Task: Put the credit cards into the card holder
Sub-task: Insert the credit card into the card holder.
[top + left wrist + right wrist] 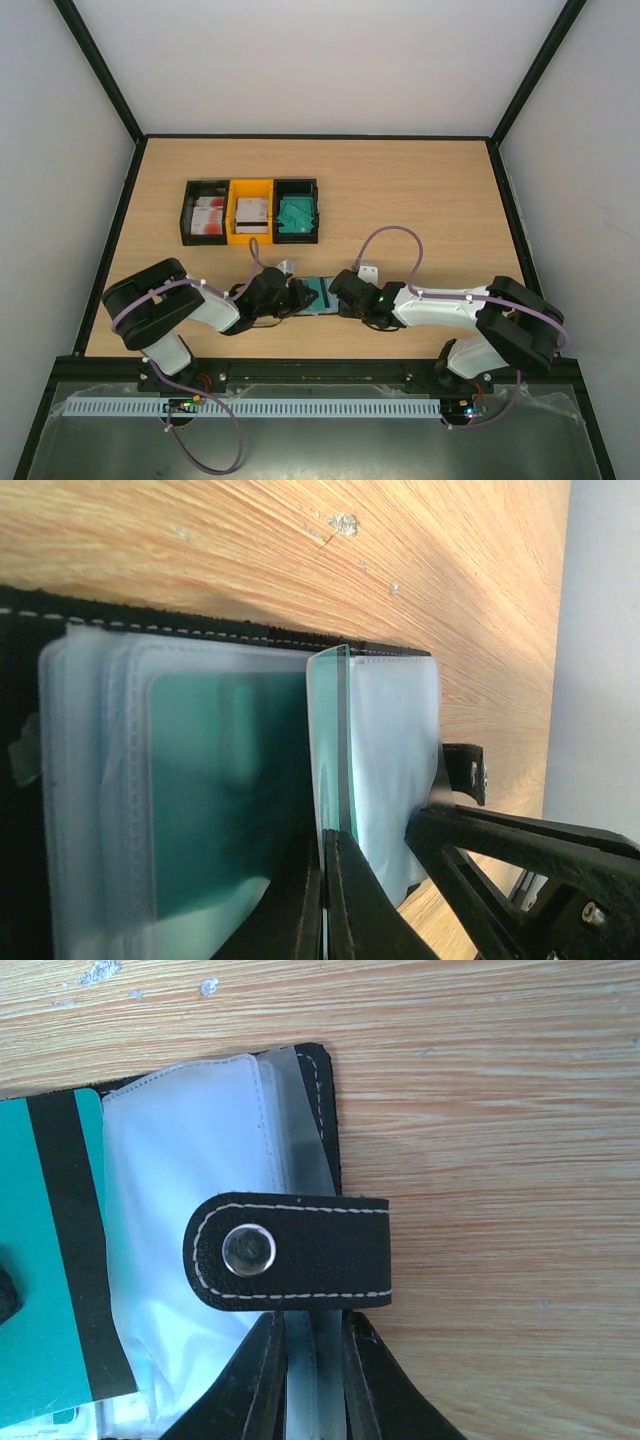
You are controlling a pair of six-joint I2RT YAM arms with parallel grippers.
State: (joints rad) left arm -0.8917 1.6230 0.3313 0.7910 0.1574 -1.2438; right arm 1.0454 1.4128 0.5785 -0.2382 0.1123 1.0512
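The card holder (322, 296) lies open and flat on the table (420, 200), clear sleeves (190, 1150) facing up, and I have a gripper at each end of it. My left gripper (325, 855) comes in from the holder's left end, its fingers pressed together on the edge of a teal card (342, 740). From that wrist the card shows edge-on, standing over the holder's sleeves. From the right wrist the same card (40, 1260) shows its face, with a dark stripe (75, 1250) down it, lying over the left part of the holder. Another teal card (220, 800) already sits inside a sleeve just beside the held one.

My right gripper (308, 1330) is at the holder's right end, fingers partly open around a clear sleeve, not yet gripping it. Just above those fingers the closure tab (320, 1252) is folded in over the sleeves, its metal snap (248, 1250) facing up.

Beyond the holder, well apart from it, stands a row of three bins. The left black bin (187, 212) has red-and-white cards (208, 215), the yellow bin (251, 186) sits in the middle, and the right black bin (296, 184) holds more teal cards (297, 215).
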